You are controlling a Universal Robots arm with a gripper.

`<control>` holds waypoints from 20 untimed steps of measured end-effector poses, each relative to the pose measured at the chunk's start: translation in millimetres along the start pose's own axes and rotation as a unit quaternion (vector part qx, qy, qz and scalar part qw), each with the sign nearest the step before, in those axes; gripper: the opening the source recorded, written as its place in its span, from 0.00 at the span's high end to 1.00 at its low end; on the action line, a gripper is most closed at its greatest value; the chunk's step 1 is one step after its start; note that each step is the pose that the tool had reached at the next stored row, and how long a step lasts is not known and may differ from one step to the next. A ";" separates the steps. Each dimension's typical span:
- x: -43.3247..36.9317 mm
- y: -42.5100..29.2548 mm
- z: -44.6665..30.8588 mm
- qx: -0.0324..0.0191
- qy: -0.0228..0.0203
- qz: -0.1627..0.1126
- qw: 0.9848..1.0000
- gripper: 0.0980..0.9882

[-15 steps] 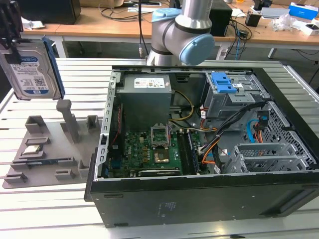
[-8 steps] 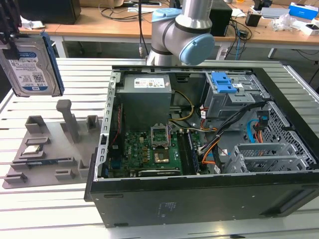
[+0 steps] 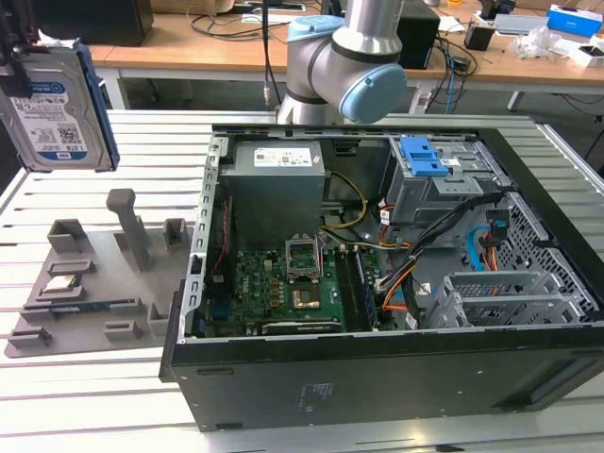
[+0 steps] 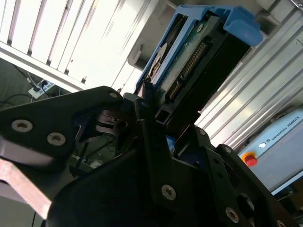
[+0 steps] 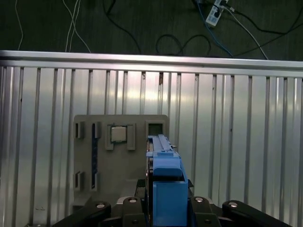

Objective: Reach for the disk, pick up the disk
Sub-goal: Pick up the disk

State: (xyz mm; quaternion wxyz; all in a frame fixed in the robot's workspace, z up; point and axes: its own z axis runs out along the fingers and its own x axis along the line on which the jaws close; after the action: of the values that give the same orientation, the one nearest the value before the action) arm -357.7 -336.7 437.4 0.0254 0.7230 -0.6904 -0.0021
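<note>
One disk (image 3: 57, 109) | clamped in closed end effector (image 5: 166, 201) | held above grey tray (image 3: 94, 283)

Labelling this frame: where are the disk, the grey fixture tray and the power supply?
the disk (image 3: 55, 111), exterior view, on its barcode label
the grey fixture tray (image 3: 109, 278), exterior view, on its flat base
the power supply (image 3: 274, 203), exterior view, on its grey side

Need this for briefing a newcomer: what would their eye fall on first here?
The disk, silver with a blue bracket, hangs in the air at the exterior view's far left, clamped in the gripper above a grey fixture tray. The open computer case, green motherboard exposed, takes up the middle of the slatted table.
</note>
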 end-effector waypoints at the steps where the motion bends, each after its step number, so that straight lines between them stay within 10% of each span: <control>1: 0.0 0.0 -1.8 0.000 0.000 0.000 1.000 0.70; 20: 0.4 0.2 -52.3 0.000 0.000 0.000 1.000 0.70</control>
State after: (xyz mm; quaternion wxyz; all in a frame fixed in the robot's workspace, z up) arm -356.0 -335.3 489.7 0.0254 0.7230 -0.6904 -0.0021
